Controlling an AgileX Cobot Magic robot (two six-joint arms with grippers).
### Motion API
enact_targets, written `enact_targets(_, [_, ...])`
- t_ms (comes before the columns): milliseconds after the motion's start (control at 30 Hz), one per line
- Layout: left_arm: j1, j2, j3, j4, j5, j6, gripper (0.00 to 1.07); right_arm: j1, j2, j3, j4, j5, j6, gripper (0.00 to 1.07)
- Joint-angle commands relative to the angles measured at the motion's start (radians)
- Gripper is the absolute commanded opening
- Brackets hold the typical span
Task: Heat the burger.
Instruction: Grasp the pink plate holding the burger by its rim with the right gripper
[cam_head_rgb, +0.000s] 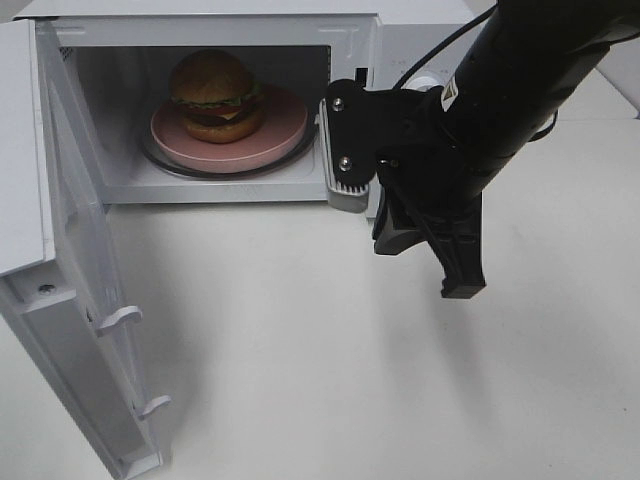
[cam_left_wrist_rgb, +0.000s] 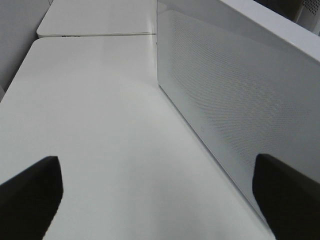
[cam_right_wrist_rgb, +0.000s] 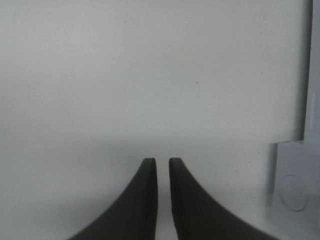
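Burger (cam_head_rgb: 215, 95) sits on plate (cam_head_rgb: 290, 122) in microwave (cam_head_rgb: 350, 30); right gripper (cam_right_wrist_rgb: 162, 162) barely parted, left gripper (cam_left_wrist_rgb: 157, 180) spread.

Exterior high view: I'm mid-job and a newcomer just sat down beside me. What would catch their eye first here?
The burger sits on a pink plate inside the white microwave, whose door stands wide open on the left. In front of the microwave's right side, the black right arm hangs over the white table. The right gripper has its jaws barely parted and holds nothing.
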Motion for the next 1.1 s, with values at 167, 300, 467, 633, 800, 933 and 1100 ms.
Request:
enact_targets(167, [0.002, -0.015, 0.004, -0.001, -0.001, -0.004, 0.98, 0.002, -0.007, -0.002, -0.112, -0.099, -0.142, 0.32])
enact_targets(300, [0.002, -0.015, 0.004, -0.001, -0.001, -0.004, 0.98, 0.024, -0.007, -0.002, -0.213, -0.181, -0.13, 0.51])
enact_targets(467, [0.002, -0.015, 0.004, -0.001, -0.001, -0.004, 0.98, 0.048, 0.001, -0.002, -0.255, -0.257, -0.053, 0.8])
enact_targets(633, [0.002, -0.015, 0.004, -0.001, -0.001, -0.004, 0.98, 0.048, 0.039, -0.01, -0.257, -0.309, -0.003, 0.9])
enact_targets(800, [0.002, -0.015, 0.004, -0.001, -0.001, -0.004, 0.98, 0.076, 0.085, -0.042, -0.293, -0.337, 0.012, 0.89])
enact_targets(933, [0.002, -0.015, 0.004, -0.001, -0.001, -0.004, 0.98, 0.089, 0.141, -0.098, -0.329, -0.377, 0.049, 0.88])
enact_targets(1100, [0.002, -0.015, 0.004, -0.001, -0.001, -0.004, 0.98, 0.095, 0.21, -0.16, -0.351, -0.381, 0.048, 0.88])
